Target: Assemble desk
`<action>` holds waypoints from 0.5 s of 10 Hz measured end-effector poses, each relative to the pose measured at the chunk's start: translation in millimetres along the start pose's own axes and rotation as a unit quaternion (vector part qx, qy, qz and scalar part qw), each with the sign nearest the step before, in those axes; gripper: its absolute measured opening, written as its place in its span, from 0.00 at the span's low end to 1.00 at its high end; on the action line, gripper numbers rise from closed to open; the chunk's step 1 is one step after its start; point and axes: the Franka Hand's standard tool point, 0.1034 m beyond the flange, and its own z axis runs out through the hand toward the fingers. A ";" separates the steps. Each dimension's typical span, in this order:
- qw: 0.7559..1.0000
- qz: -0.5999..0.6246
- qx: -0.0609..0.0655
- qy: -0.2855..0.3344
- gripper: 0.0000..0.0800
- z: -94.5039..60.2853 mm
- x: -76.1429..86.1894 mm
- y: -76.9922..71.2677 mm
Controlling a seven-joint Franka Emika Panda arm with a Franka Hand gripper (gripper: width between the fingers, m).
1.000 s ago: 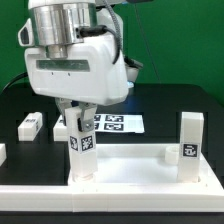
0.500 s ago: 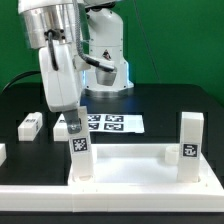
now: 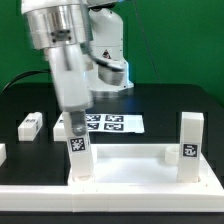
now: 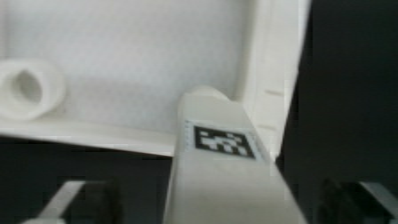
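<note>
We've got the gripper [image 4: 210, 200] with fingers wide apart either side of the leg [image 3: 80, 155], leg top hidden, tag unreadable.

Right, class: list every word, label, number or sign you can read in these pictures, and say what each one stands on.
Words, brands, numbers: none readable.
Upright leg at the exterior view's left: black-and-white square tag, a pattern, no text.
Upright leg at the exterior view's right: same kind of tag, blurred.
Marker board: several square tags, no text.
</note>
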 end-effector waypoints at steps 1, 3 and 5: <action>0.993 -0.116 -0.010 -0.004 0.79 -0.2 -6.0 -1.6; 0.978 -0.209 -0.010 -0.007 0.80 0.5 -5.8 -0.7; 0.959 -0.283 -0.009 -0.007 0.81 0.5 -5.6 -0.6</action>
